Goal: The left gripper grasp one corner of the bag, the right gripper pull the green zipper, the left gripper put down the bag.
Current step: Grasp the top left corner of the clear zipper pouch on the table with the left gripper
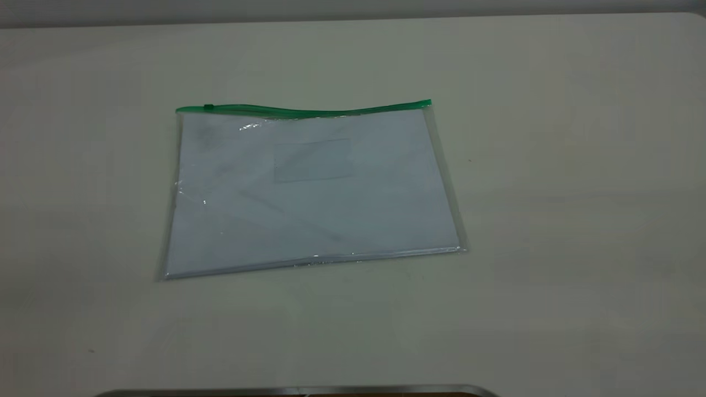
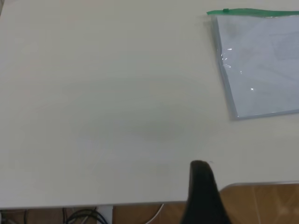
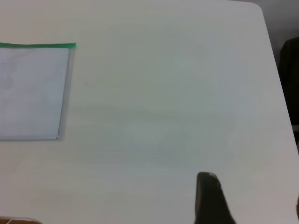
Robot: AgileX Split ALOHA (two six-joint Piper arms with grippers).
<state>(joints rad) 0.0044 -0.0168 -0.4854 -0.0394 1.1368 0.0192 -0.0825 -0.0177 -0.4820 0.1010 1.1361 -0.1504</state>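
Exterior view: one flat, clear plastic bag (image 1: 311,190) lies mid-bench (image 1: 579,220), white sheets inside, a faint rectangular pocket on its face. One green zipper (image 1: 303,110) runs along the far long edge, slider (image 1: 208,107) near the left corner. Left hand (image 2: 202,193) and right hand (image 3: 210,198) each show one dark finger by the near bench edge, well apart from the bag; both are empty, but whether either is open or closed cannot be told.

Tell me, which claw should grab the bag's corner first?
Probably the left claw: the bag lies flat, untouched, and its green zipper has its slider at the left end, nearest that arm.
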